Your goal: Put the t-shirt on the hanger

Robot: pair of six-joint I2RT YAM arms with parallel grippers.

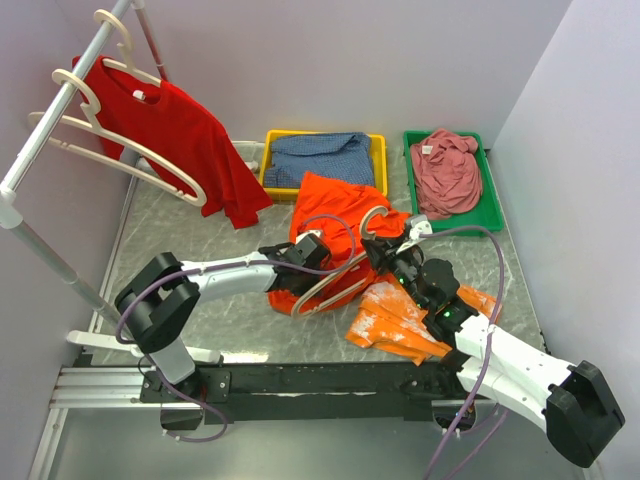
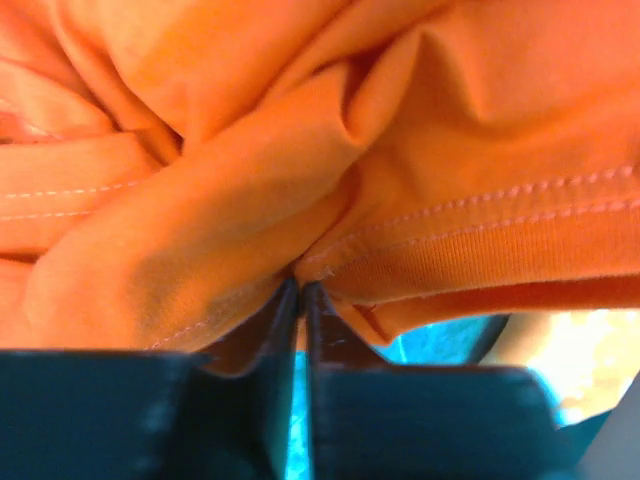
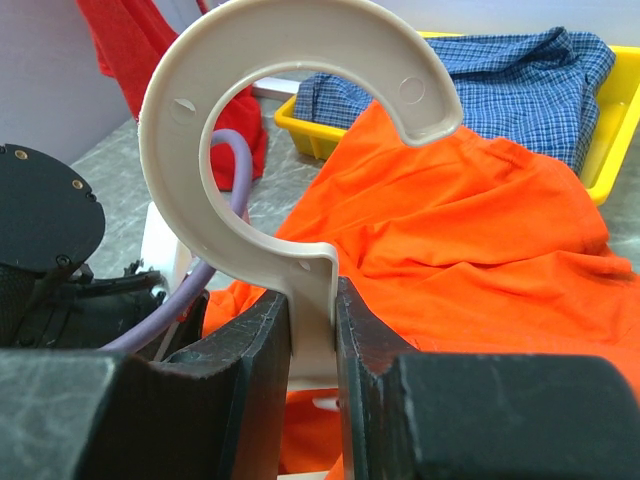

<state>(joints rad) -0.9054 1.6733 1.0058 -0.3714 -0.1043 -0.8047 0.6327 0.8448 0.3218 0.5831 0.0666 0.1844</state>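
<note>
Right hand [image 3: 312,300] pinching hanger [image 3: 290,40], left hand [image 2: 300,295] pinching t-shirt [image 2: 250,180], blue shirt [image 1: 322,160] in yellow tray [image 1: 381,165], pink cloth [image 1: 447,172] in green tray [image 1: 412,190]

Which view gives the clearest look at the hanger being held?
Right wrist: the hook of the hanger fills the frame, its neck clamped in the right gripper. Top external shows it small, partly covered by the arms. Left wrist shows only the t-shirt.

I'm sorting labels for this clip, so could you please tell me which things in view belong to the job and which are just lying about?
In the job: orange t-shirt, pinched by the left gripper; hanger, clamped at its neck by the right gripper.
Lying about: red t-shirt; spare hangers; blue checked shirt in yellow tray; pink garment in green tray; smudged orange cloth.
</note>
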